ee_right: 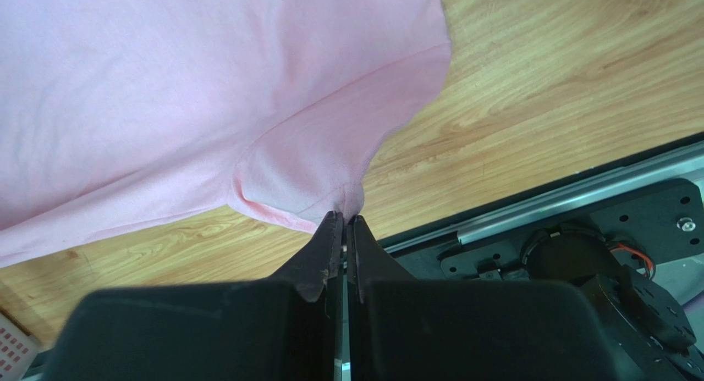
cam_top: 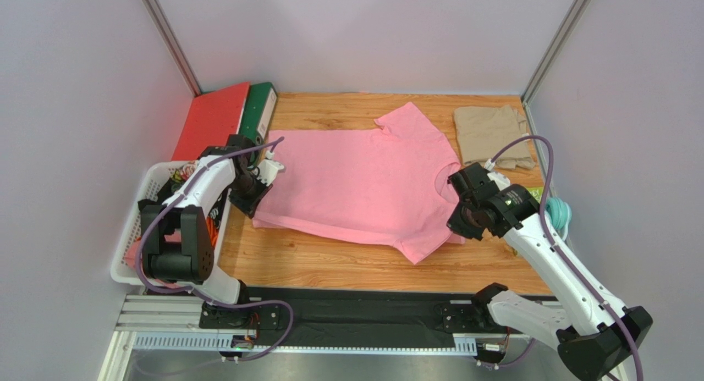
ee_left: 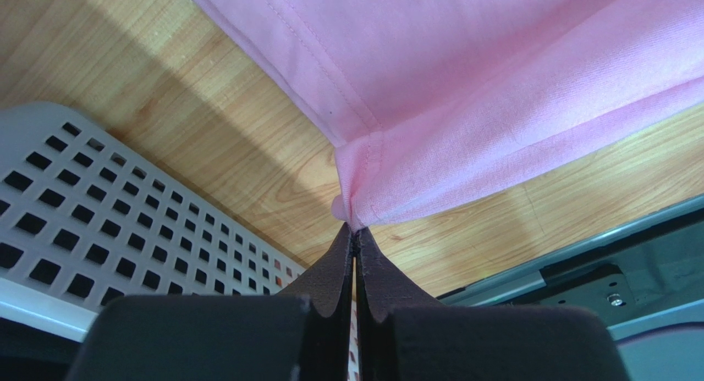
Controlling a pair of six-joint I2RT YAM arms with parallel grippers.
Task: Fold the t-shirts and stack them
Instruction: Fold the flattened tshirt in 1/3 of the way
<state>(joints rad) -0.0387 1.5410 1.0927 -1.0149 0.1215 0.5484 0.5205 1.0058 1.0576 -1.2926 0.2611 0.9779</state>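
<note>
Both arms hold the pink tee, with the first fold yet to begin.
The pink tee point(cam_top: 355, 187) is spread over the middle of the table point(cam_top: 330, 270). The left gripper point(ee_left: 354, 231) is pinched tight on a hem corner at the table's left side. The right gripper point(ee_right: 344, 218) is clamped on cloth near a sleeve at the table's right. The beige tee point(cam_top: 492, 134) lies in the table's far right corner and looks already folded. The next move calls for both arms to let go of the cloth.
</note>
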